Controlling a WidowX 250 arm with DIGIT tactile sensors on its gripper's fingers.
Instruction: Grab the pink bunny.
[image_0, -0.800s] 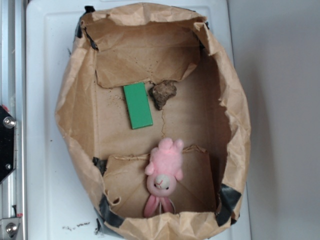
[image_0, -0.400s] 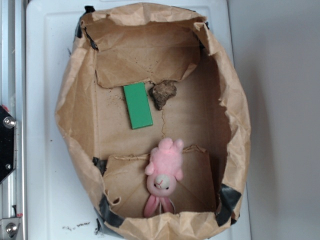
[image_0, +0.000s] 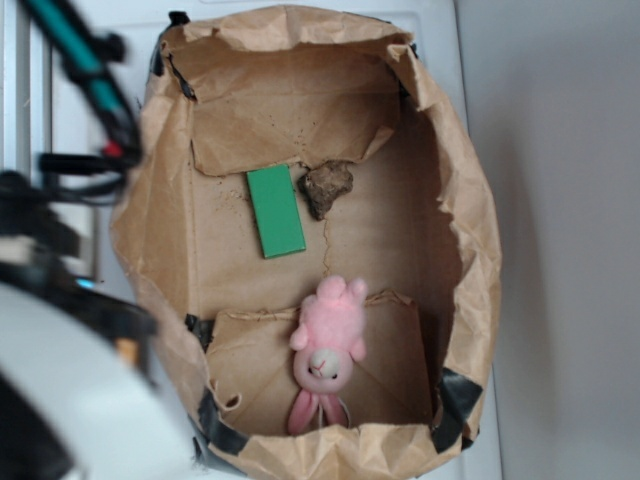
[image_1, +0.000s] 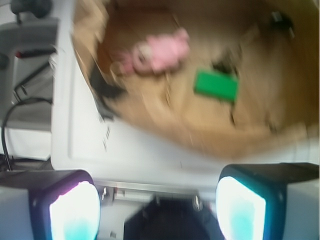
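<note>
The pink bunny (image_0: 328, 340) lies on the floor of an open brown paper bag (image_0: 470, 200), near its front wall, face up with its ears toward the front rim. In the blurred wrist view the pink bunny (image_1: 157, 50) shows far ahead at the upper left, inside the bag (image_1: 200, 135). My gripper (image_1: 157, 200) is open, its two pale teal pads (image_1: 75, 210) wide apart with nothing between them. It hovers outside the bag, over the white surface on the bag's left side. My arm (image_0: 60, 300) is a blurred shape at the left of the exterior view.
A flat green block (image_0: 275, 210) and a brown rock-like lump (image_0: 327, 186) lie toward the back of the bag's floor. The green block (image_1: 216, 86) also shows ahead in the wrist view. The bag's crumpled walls stand tall all round. A metal rail (image_1: 150, 187) runs below my fingers.
My arm has swung into the exterior view from the left, where it did not show before. The bunny, block and lump have not moved.
</note>
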